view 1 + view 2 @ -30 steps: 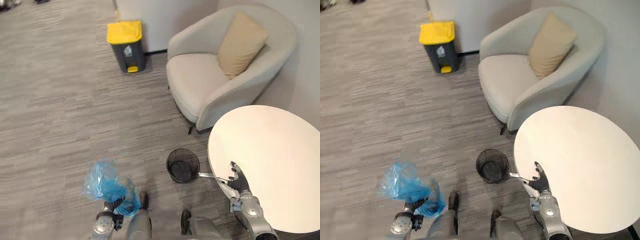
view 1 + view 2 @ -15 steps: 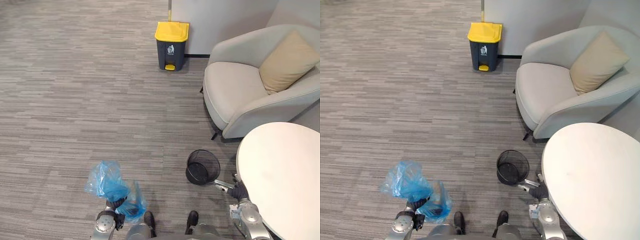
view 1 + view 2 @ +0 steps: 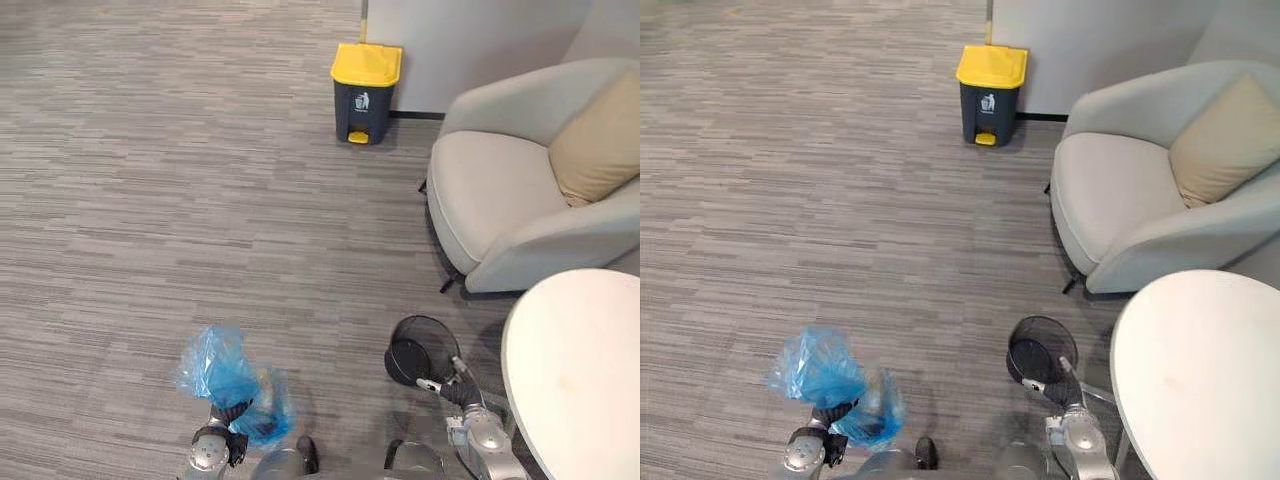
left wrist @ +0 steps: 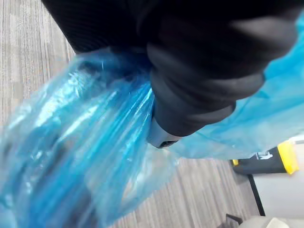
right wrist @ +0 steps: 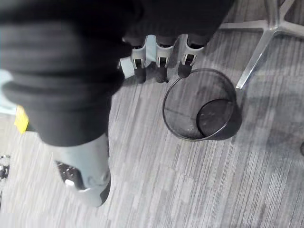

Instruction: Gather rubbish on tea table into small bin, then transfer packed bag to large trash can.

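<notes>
**Left hand clamped on packed bag; right hand empty**

The left hand (image 3: 236, 415) is closed round the bunched neck of a translucent blue plastic bag (image 3: 213, 362). The right hand (image 3: 457, 392) holds nothing, its fingers (image 5: 159, 61) straight. Just ahead of it stands a black wire-mesh small bin (image 3: 420, 345), and to its right a round white table (image 3: 580, 370). Far ahead of both hands is a dark grey large trash can with a yellow lid (image 3: 365, 78), lid down.
</notes>
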